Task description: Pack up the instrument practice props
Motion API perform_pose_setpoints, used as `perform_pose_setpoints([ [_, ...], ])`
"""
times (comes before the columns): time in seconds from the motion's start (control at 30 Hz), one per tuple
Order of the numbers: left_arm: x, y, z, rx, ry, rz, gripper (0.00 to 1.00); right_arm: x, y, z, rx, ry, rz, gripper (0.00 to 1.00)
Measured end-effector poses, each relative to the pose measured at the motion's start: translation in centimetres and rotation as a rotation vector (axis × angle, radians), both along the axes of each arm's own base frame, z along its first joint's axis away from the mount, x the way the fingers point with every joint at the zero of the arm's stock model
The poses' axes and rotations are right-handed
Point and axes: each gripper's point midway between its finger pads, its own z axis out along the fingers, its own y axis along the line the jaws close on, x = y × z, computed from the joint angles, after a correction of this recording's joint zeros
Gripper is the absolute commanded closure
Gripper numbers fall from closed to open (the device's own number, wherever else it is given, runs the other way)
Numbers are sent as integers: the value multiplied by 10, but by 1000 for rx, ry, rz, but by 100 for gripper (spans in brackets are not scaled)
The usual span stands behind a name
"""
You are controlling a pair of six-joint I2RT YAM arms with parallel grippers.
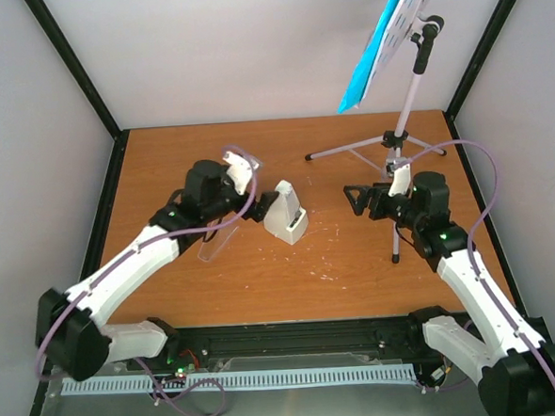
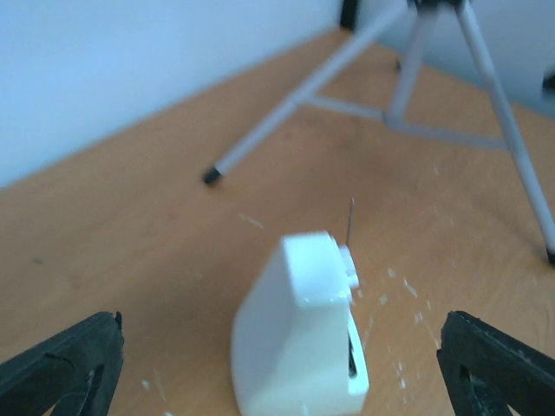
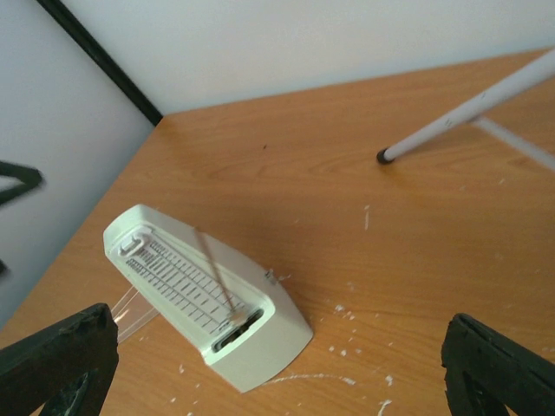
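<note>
My left gripper (image 1: 256, 206) is spread wide just left of the upright metronome (image 1: 287, 217), not touching. My right gripper (image 1: 358, 201) is released too, beside the music stand (image 1: 406, 125).

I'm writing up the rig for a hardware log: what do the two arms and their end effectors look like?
Both the left arm and right arm have white links with black joints and bases. A thin purple cable loops along each. The left end effector and right end effector are black, with wedge-shaped fingers.
</note>
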Motion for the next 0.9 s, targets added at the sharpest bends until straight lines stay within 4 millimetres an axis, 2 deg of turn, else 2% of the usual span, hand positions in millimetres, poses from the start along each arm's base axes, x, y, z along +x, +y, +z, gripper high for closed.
perform_pose_setpoints([
  [0.1,1,22,36,-127,-46,124,1,4,8,-14,26,72,33,0],
  [0.2,-2,37,43,-250,4,203,3,7,17,-29,31,137,63,1],
  [0.3,-12,42,17,-360,140,246,18,7,35,-40,-10,177,104,13],
  [0.43,-45,31,-56,-448,411,234,31,6,72,-52,-81,205,172,40],
  [0.5,-63,23,-89,-441,543,230,35,12,76,-65,-115,235,158,47],
  [0.53,-69,17,-99,-433,594,225,37,16,76,-73,-137,251,144,50],
  [0.67,-78,0,-115,-445,700,217,44,38,77,-111,-234,340,96,57],
  [0.9,-66,-2,-122,-466,701,265,57,58,88,-151,-306,396,90,55],
])
